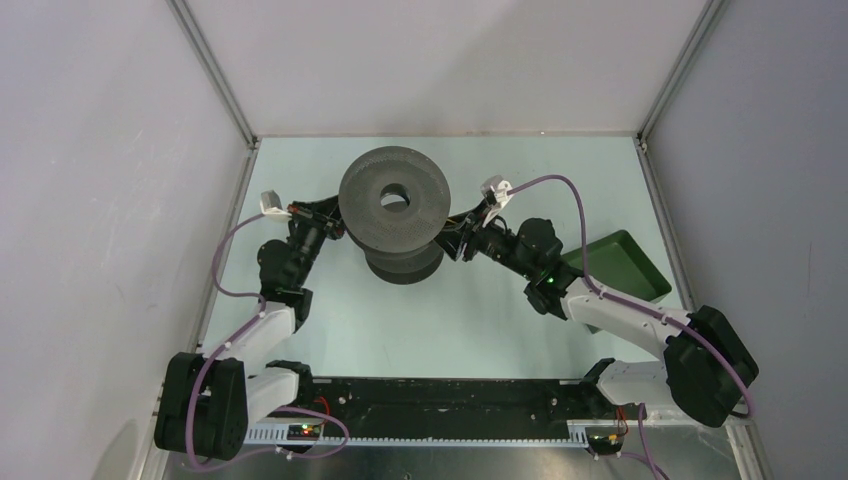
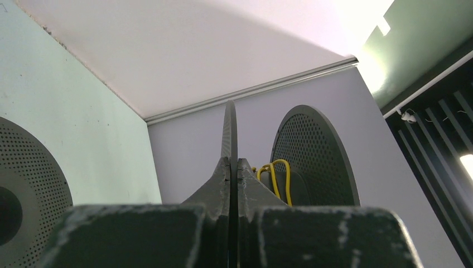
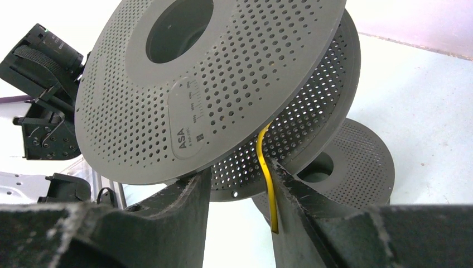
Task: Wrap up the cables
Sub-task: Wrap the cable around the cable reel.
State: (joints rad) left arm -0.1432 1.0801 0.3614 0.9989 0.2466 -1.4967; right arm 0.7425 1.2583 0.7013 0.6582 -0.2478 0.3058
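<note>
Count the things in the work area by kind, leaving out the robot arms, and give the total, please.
Dark grey spools: 2, the raised spool and the lower spool
Yellow cable: 1
Green tray: 1
Total: 4

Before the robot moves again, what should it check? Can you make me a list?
1. Left pincer shut tight on the rim of the lifted spool: ok.
2. Yellow cable wound on that spool: ok; loops show between its discs in the left wrist view.
3. Right pincer gripping the yellow cable: not ok; its jaws stand apart and the cable only lies against one finger.
4. Red cable in sight: cannot tell; no view shows it.
5. Second spool flat on the table, under the lifted one: ok.
</note>
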